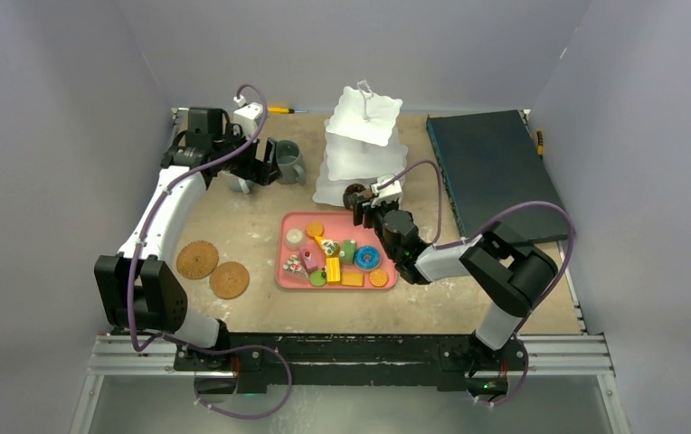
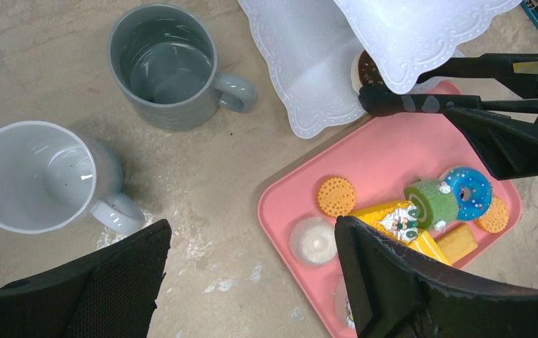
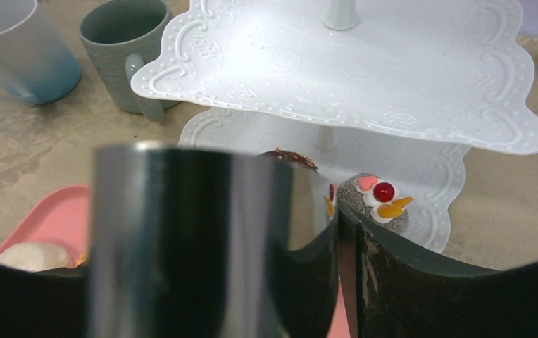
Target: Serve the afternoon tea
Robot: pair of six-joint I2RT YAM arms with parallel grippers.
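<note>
The left arm (image 1: 156,217) and right arm (image 1: 440,262) have white links, black joints, purple cables (image 1: 438,194)

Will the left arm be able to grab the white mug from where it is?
Probably yes: the left gripper hangs open right by the white mug, with nothing between them. The grey mug stands apart.

The stand (image 1: 361,136) is standing at upper centre of the top view, with the tray (image 1: 346,224) lying just below it, at centre. Pastries (image 1: 333,268) are sitting in the tray, and two more pastries are resting on the stand's lowest tier. One mug (image 1: 289,161) is standing just left of the stand, the other mug (image 2: 37,176) sitting further left beside it. Two coasters (image 1: 197,259) are lying side by side at lower left, well apart from the mugs. A flat case (image 1: 491,172) is lying at upper right. The tongs (image 2: 463,102) are reaching from the right over the tray's far edge to the lowest tier.
</note>
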